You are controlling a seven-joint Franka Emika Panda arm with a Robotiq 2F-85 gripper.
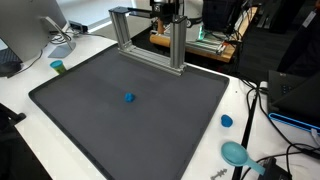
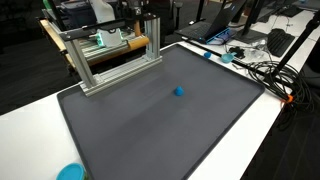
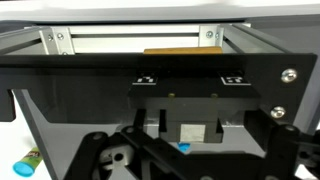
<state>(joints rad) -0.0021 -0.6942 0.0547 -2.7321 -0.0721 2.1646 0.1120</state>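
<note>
A small blue object (image 1: 129, 98) lies alone near the middle of the dark grey mat (image 1: 90, 110), and shows in both exterior views (image 2: 179, 91). In the wrist view my gripper (image 3: 190, 160) is open, its black fingers (image 3: 105, 155) spread wide at the lower left and right, holding nothing. The blue object (image 3: 183, 147) appears between them, farther off on the mat and partly hidden by the gripper body. An aluminium frame (image 1: 150, 40) stands at the mat's back edge (image 2: 110, 55) and crosses the top of the wrist view (image 3: 130, 40). In the exterior views I cannot make out the gripper clearly.
A teal-capped piece (image 1: 57, 67) lies off the mat's corner, also in the wrist view (image 3: 27, 162). A blue lump (image 1: 226, 121) and a teal scoop sit on the white table beside cables (image 1: 265, 110). Electronics stand behind the frame (image 2: 110, 40).
</note>
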